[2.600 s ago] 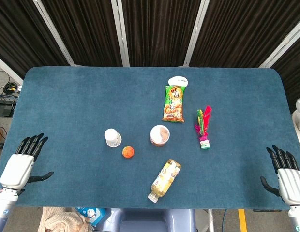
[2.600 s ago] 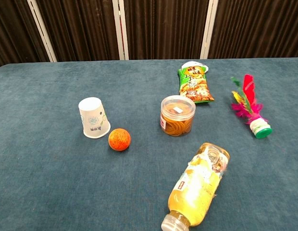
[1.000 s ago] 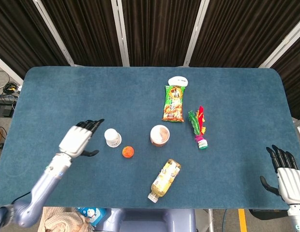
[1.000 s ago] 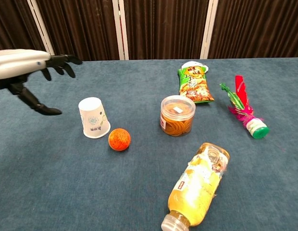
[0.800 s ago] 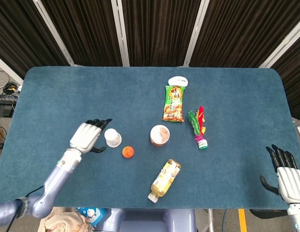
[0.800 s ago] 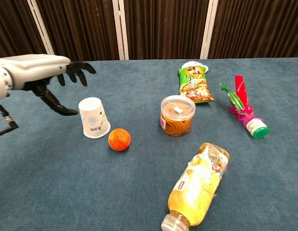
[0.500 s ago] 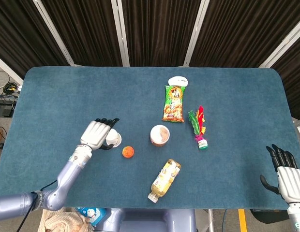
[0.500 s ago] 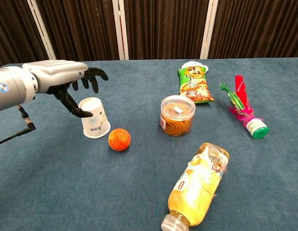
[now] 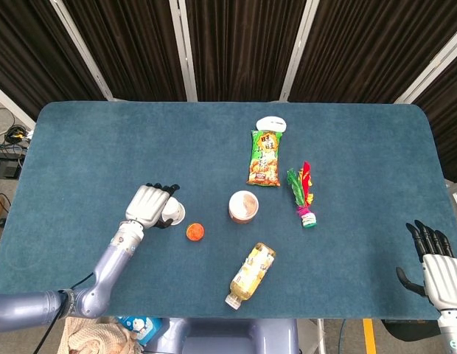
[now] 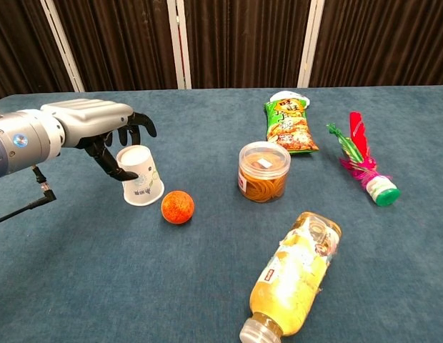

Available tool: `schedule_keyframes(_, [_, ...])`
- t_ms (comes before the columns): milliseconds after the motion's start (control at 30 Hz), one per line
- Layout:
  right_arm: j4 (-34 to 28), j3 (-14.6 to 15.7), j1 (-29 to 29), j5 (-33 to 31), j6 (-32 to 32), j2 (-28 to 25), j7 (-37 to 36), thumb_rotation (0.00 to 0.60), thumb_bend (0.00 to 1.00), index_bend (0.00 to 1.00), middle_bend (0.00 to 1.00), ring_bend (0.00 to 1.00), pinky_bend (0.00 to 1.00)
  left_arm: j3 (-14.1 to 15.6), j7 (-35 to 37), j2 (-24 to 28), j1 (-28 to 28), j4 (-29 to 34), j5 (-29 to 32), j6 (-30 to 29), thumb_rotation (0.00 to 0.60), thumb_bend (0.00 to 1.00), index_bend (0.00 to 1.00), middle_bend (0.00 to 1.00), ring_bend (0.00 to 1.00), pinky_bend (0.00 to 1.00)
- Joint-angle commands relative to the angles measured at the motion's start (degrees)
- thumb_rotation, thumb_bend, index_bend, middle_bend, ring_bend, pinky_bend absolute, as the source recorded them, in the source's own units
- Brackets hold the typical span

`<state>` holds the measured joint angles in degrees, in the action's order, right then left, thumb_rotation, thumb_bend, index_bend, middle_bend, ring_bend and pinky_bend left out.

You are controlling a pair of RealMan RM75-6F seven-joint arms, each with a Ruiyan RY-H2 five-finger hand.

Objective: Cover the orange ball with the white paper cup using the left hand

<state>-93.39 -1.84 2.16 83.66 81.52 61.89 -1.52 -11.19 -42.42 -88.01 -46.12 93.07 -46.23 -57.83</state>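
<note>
a: where's the white paper cup (image 10: 140, 176) sitting?
b: upside down on the blue surface (image 9: 103, 147), left of the middle and toward the near edge. the orange ball (image 10: 177, 206) lies just beside it, uncovered, a bit nearer that edge.
a: and the left robot hand (image 10: 100, 128)?
b: over the cup's top, dark fingers (image 10: 139, 123) curled around it and the thumb against its side. whether it has a real grip, i cannot tell.
a: the right robot hand (image 9: 436, 273)?
b: wide, fingers spread, holding nothing, at the near right corner.
a: what else is out there?
b: a round jar (image 10: 264, 171) near the middle, a green snack bag (image 10: 290, 127) toward the far edge, a feathered shuttlecock (image 10: 368, 163) to the right, and a bottle (image 10: 296, 273) lying on its side by the near edge.
</note>
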Motion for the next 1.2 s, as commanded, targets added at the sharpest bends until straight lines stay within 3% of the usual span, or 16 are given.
schedule_keyframes(33, [0.1,0.0,0.0,0.0,0.0,0.0,0.0,0.600,0.35,0.00,0.00,0.00,0.03,0.3,0.7,-0.6,-0.3,-0.7,-0.2,-0.2,0.600,0.26,0.25,0.40,0.34,0.39])
schedule_keyframes(200, [0.0,-0.1,0.0,-0.1,0.1,0.0,-0.1,0.600,0.35,0.00,0.00,0.00,0.03,0.9,1.9,-1.0,-0.3,-1.1,-1.6,-0.8,0.600,0.29,0.31,0.46,0.38,0.42])
schedule_keyframes(433, [0.1,-0.1,0.0,0.0,0.2,0.0,-0.1,0.600,0.35,0.00,0.00,0.00,0.03,1.1,4.1,0.7,0.2,1.0,-3.9,-2.0,0.600,0.29,0.31,0.46,0.38,0.42])
schedule_keyframes(833, [0.0,-0.1,-0.1,0.0,0.3,0.1,0.3,0.600,0.35,0.00,0.00,0.00,0.03,-0.3,8.0,6.8,0.6,11.6,-9.2,-3.8,0.600,0.29,0.30,0.45,0.38,0.42])
schedule_keyframes(1200, [0.1,-0.1,-0.1,-0.2,0.2,0.1,0.1,0.600,0.35,0.00,0.00,0.00,0.03,2.4,7.4,4.3,-0.1,13.7,-10.5,-3.3,0.600,0.28,0.29,0.45,0.38,0.42])
